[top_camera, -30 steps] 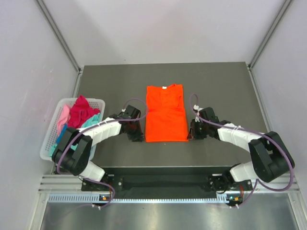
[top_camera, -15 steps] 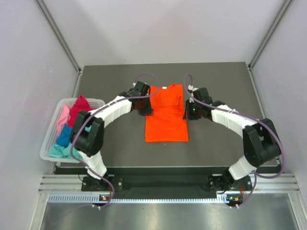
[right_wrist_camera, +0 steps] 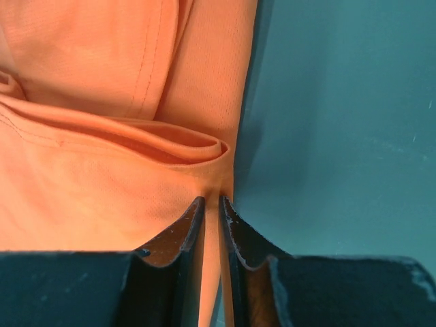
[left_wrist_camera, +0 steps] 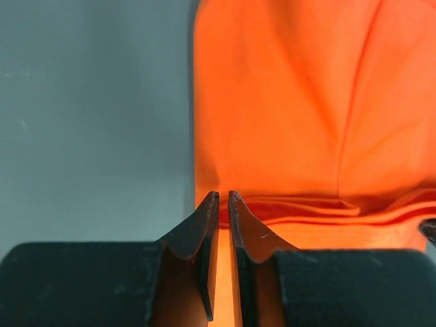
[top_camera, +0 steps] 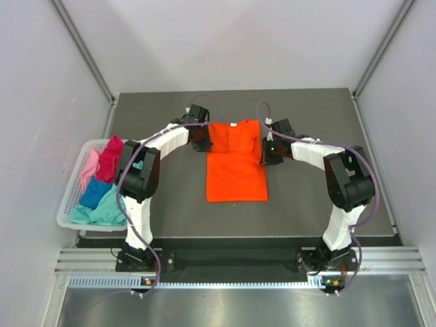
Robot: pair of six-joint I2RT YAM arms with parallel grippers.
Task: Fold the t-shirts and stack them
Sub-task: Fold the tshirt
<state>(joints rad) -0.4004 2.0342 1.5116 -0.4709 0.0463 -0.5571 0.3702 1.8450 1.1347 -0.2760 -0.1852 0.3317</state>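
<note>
The bright orange t-shirt [top_camera: 235,174] lies on the dark table, collar at the far end, with a raised fold across its upper half. My left gripper [top_camera: 203,141] is shut over the shirt's left edge; in the left wrist view [left_wrist_camera: 223,196] orange cloth [left_wrist_camera: 286,102] shows between the nearly closed jaws. My right gripper [top_camera: 266,153] is shut over the right edge; in the right wrist view [right_wrist_camera: 211,199] the cloth [right_wrist_camera: 102,170] lies flat beneath the jaws. Magenta [top_camera: 112,160], pale pink [top_camera: 88,167] and teal [top_camera: 102,212] shirts lie crumpled in the basket.
The white lattice basket [top_camera: 67,208] stands at the table's left edge, beside the left arm. Grey walls close in the table on the left, right and far side. Bare dark table [top_camera: 327,197] lies right of the orange shirt.
Both grippers have moved from the shirt's near hem toward its collar. A fold still runs across the shirt's upper half.
</note>
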